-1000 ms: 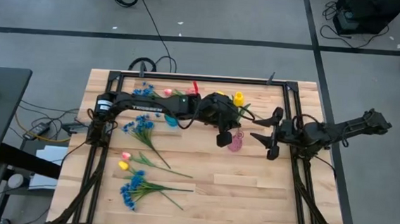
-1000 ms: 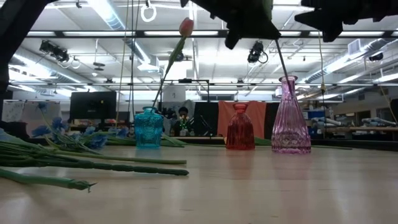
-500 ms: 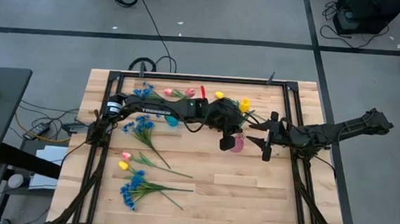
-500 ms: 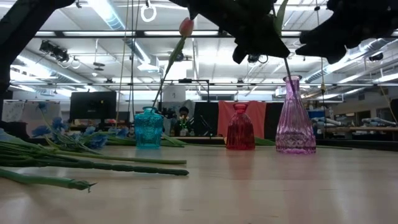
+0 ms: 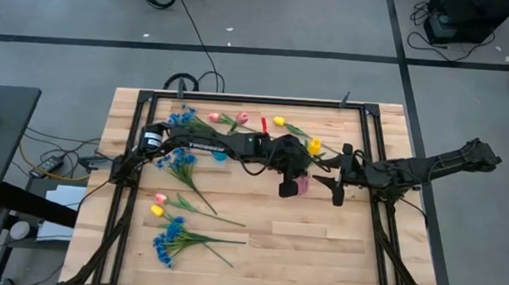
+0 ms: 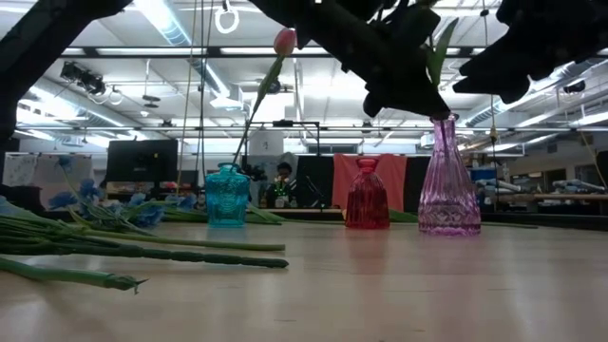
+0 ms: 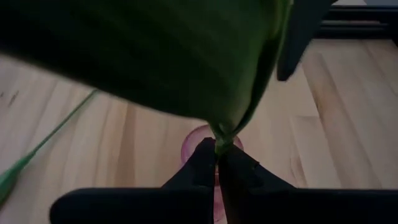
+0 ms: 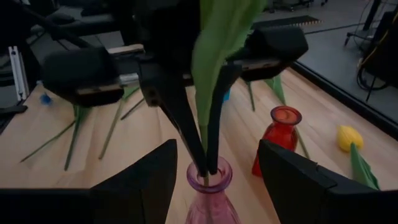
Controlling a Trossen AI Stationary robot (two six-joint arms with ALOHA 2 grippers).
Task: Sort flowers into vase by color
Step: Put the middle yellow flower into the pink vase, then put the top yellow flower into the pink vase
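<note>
Wooden table (image 5: 319,246) seen from above, both dark arms meeting over the pink vase (image 6: 449,180). Left gripper (image 8: 202,163) pinched on a yellow tulip (image 5: 313,147), stem tip already inside the vase. Right gripper (image 5: 337,184) spread wide either side of the vase. Judged early: one pink tulip (image 6: 284,41) standing in the blue vase (image 6: 227,195), red vase (image 6: 367,195) empty. Blue sprays (image 5: 174,239), pink and yellow tulips lying loose. Stem's depth inside the vase hidden.
</note>
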